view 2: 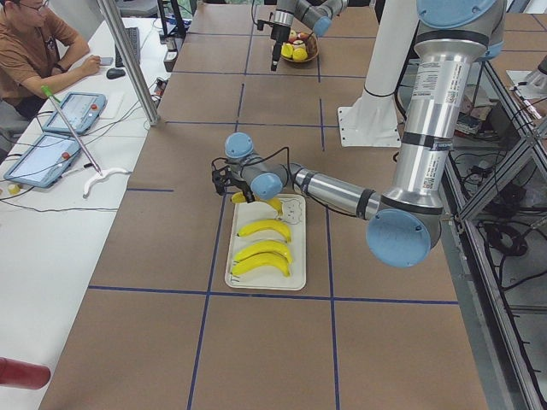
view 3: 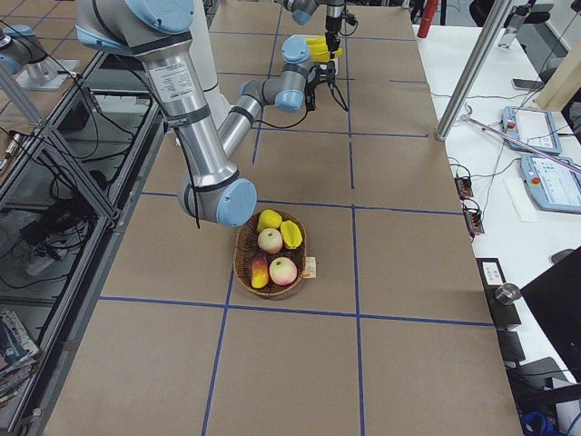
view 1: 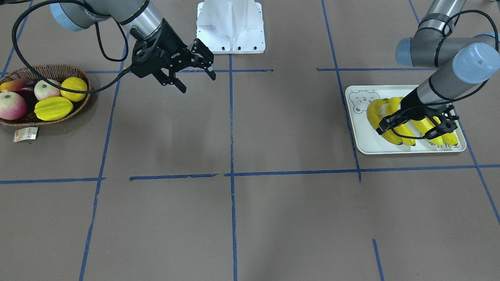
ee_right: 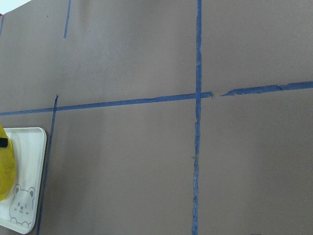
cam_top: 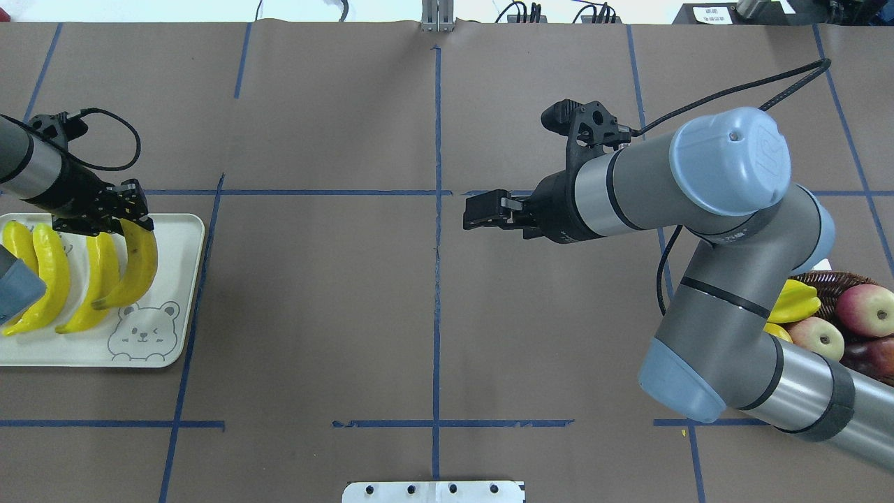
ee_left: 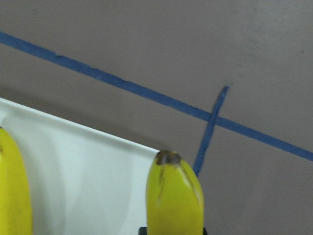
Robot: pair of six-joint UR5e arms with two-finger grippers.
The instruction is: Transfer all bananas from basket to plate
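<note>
Several yellow bananas (cam_top: 52, 279) lie side by side on the pale bear-print plate (cam_top: 84, 349). My left gripper (cam_top: 129, 213) is over the plate's far edge, shut on the end of the banana nearest the table's middle (cam_top: 140, 262). That banana's dark tip (ee_left: 168, 157) shows low in the left wrist view. From the front the bananas (view 1: 377, 113) sit partly under the left gripper (view 1: 414, 127). My right gripper (view 1: 197, 80) hangs open and empty above the table's middle, well away from the brown wicker basket (view 1: 50, 70). No banana shows in the basket.
The basket holds apples (view 1: 11, 105), a starfruit (view 1: 52, 108) and a lemon (view 1: 74, 88); a paper tag (view 1: 25, 134) lies beside it. The white robot base (view 1: 230, 27) stands at the table's robot side. A person (view 2: 34, 51) sits at a side desk.
</note>
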